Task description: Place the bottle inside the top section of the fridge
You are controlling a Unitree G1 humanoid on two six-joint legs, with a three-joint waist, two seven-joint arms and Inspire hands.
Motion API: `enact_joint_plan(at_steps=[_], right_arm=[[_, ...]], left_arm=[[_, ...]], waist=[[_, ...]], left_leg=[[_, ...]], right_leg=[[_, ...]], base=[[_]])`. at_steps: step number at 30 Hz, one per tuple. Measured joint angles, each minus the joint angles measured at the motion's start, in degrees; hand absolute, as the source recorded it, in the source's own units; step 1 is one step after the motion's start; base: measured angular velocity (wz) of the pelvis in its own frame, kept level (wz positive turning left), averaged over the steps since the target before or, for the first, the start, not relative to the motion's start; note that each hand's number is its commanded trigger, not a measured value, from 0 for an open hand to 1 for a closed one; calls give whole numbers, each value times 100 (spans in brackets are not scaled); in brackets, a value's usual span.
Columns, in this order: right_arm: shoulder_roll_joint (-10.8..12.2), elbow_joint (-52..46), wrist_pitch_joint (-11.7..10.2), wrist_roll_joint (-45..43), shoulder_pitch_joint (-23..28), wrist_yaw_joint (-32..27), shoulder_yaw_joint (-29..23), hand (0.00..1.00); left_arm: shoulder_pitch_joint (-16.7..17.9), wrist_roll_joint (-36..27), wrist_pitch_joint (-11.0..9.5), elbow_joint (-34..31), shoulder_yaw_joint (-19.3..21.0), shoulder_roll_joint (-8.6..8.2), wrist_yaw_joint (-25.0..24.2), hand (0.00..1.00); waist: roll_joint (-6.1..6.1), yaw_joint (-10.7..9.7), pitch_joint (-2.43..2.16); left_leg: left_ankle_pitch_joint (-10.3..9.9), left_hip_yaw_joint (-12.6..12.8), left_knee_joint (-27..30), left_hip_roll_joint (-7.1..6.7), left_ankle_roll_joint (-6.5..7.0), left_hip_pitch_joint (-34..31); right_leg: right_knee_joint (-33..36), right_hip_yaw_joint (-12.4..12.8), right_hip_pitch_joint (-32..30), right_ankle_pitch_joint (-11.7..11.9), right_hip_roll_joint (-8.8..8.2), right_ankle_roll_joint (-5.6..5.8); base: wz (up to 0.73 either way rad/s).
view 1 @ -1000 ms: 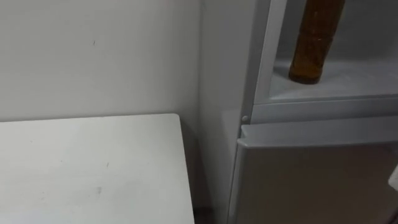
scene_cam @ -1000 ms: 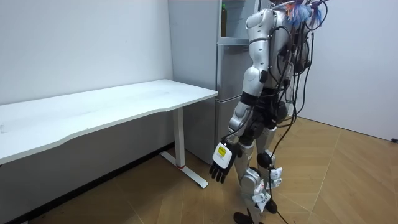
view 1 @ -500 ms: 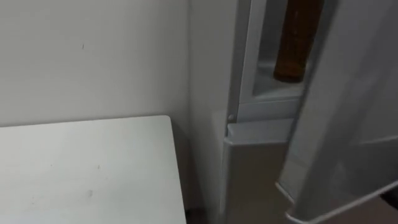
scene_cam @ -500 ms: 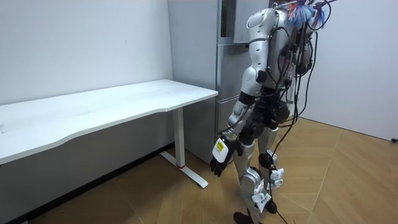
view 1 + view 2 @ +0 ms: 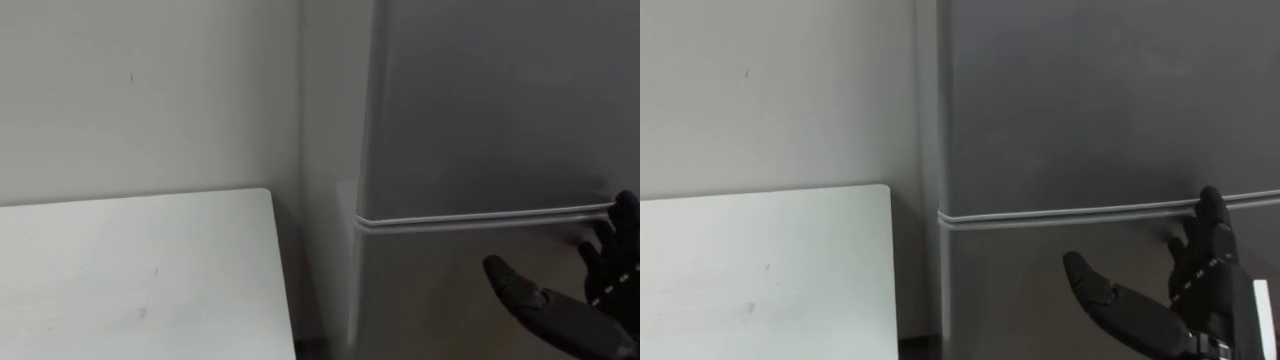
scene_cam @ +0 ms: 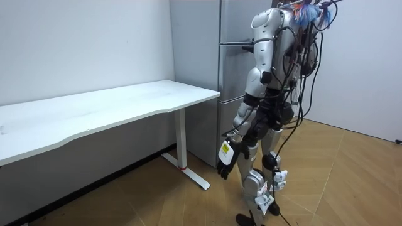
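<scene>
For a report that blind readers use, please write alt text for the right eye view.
The robot's open right hand hovers before the shut fridge, level with the seam between its two doors. A white table stands to the fridge's left.

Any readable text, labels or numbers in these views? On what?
None readable.
The tag on the back of the left hand: too small to read.
No print shows on the fridge doors or the table.

white tbl point(image 6: 125, 103) | by pale wall point(image 6: 75, 44) | wood floor point(image 6: 352, 182), rm view
</scene>
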Motion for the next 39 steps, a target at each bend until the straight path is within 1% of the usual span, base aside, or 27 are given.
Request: enact_joint_plan(at_steps=[2,6,12,21,23,27,33,39], right_arm=[[1,0,-1,-4,0,24,-2,0],[3,0,-3,-2,0,48,-5,0],[56,0,-3,-44,-3,95,18,0],[62,17,0,-38,-4,128,7,0],[60,53,-3,-38,-4,138,-7,0],[46,170,-20,-58,-5,251,-105,0],[43,189,-11,-62,-4,364,-174,0],[43,188,-7,-54,-4,367,-257,0]], left_arm=[[1,10,0,0,-44,12,-22,0],[-32,230,-2,2,-44,11,-42,0],[-34,226,-1,12,-47,11,-25,0],[-18,221,46,25,-39,9,-24,0],[-17,175,50,28,-13,10,-25,0],[-11,172,50,23,197,17,-89,0],[100,169,42,22,341,24,-256,0],[231,41,-56,29,499,16,-355,0]], waist=[[0,-7,0],[2,-11,-1],[-2,1,-1],[-8,11,7],[-10,6,8],[-6,8,17],[-5,15,9],[-3,25,6]], left_leg=[[2,-1,-5,1,-4,-1],[2,0,-4,1,-4,-2],[3,-3,-4,2,-5,8],[4,-104,12,-2,-7,2],[4,-155,39,-3,-7,2],[2,-212,57,-4,-7,-6],[-1,-243,68,0,-11,-16],[-1,-244,87,-3,-10,-19]], right_leg=[[-7,0,3,8,3,-3],[-11,1,3,13,4,-3],[2,30,1,15,14,-6],[-3,0,30,19,14,-13],[-4,-13,52,20,12,-15],[-3,-58,91,19,5,-15],[6,-89,94,21,2,-22],[5,-110,98,22,-9,-22]], base=[[0],[0],[0],[1],[5],[7],[1],[0]])
